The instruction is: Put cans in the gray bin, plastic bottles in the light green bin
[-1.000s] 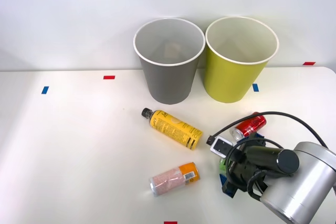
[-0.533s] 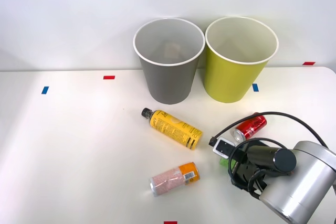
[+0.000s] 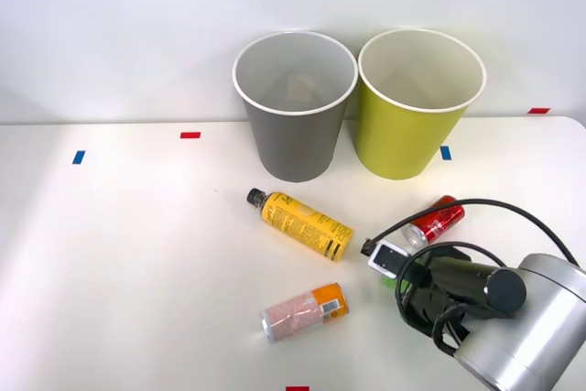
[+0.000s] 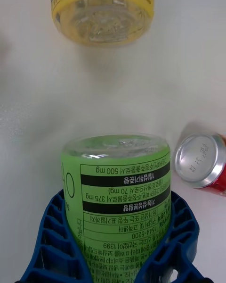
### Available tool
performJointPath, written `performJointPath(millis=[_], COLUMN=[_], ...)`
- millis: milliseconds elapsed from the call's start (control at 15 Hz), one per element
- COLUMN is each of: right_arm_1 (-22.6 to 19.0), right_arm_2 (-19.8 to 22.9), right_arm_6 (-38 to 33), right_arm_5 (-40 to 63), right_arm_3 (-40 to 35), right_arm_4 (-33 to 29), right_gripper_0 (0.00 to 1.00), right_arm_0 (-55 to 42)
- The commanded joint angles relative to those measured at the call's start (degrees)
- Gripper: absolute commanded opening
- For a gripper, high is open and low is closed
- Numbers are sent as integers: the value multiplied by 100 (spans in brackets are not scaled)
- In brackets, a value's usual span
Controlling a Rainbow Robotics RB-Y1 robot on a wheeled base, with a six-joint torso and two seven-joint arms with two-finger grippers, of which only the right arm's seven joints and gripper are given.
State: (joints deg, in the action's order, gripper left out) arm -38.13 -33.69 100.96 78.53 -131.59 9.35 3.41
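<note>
The right gripper (image 4: 115, 245) is down low near the table's front right corner, its blue ribbed fingers (image 4: 52, 245) wrapped around both sides of the green bottle (image 4: 117, 193), and by the look of it clenched on the label with no gap showing. In the front view that bottle is almost wholly tucked under the wrist, just a sliver of green (image 3: 388, 279) peeking out.

To do this well, I'd say lift straight up first. The red can (image 3: 437, 220) lies just beside the bottle's base, and a sideways drag could roll it away. The grip sits toward the middle of the bottle, so it may tip a little; a steady rise before any swing seems wise.

Then it goes to the lime bin (image 3: 412, 125), standing at the back edge of the table, right of centre, touching or nearly touching the gray bin (image 3: 295, 130). Clear that white rim and release over the middle, since a bottle dropped lengthwise could catch on the edge.

Left for later: the yellow bottle (image 3: 300, 222) lying mid-table, and the pink can (image 3: 302, 311) nearer the front edge. Neither sits on the path to the bins. The black cable (image 3: 476, 200) looping off the wrist is one to watch.
</note>
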Motion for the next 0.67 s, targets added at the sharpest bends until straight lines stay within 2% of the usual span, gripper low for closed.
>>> performJointPath(millis=[67, 200, 533, 667], right_arm_1=[-46, 33, 446, 693], right_arm_2=[539, 724, 1066, 1277], right_arm_6=[-59, -68, -235, -332], right_arm_5=[-5, -75, -1929, -2395], right_arm_3=[-710, -974, -1141, -1141], right_arm_4=[119, 119, 155, 585], right_gripper_0=[0, 0, 0, 0], right_arm_0=[-333, -508, -1097, -1106])
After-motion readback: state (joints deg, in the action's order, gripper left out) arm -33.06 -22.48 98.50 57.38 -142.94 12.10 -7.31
